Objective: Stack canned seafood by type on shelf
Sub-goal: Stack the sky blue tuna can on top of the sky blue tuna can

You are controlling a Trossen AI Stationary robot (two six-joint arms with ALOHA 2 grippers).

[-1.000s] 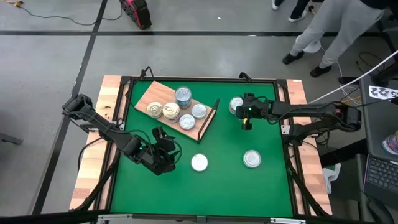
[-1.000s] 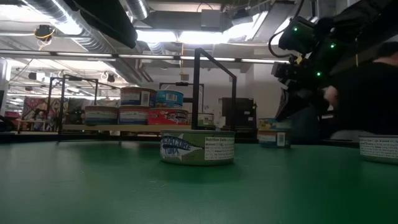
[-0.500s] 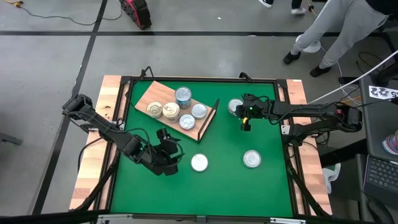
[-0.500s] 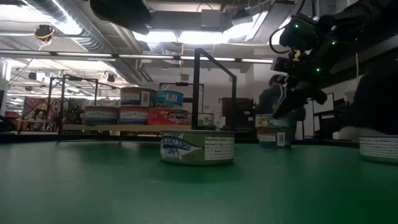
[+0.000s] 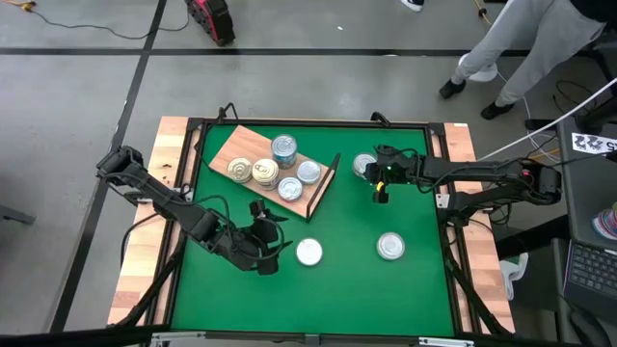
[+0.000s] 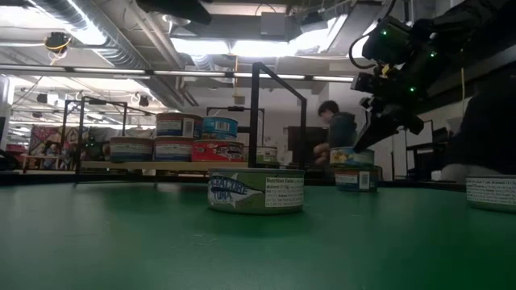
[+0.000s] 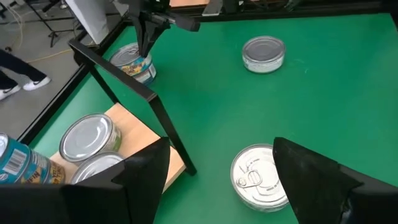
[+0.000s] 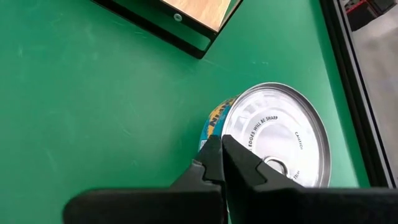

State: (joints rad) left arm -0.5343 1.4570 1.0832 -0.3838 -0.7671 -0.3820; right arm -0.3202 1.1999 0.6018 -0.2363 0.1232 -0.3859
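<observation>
Four tins still lay loose on the green mat (image 5: 337, 289). The nearest tin (image 5: 308, 253) sat in the middle of the front part, well apart from the shelf (image 5: 253, 151), where at least six tins (image 5: 283, 151) already stood, some stacked, against the black wire end (image 5: 322, 189). The left gripper (image 5: 273, 247) hovered just beside this tin with its fingers spread wide, holding nothing. I judged the step to be the approach for a pickup: next the fingers must come around the tin and close. The right gripper (image 5: 380, 191) stood pressed together, empty, beside two stacked tins near the shelf's end. The fourth tin (image 5: 390, 247) waited farther right.
</observation>
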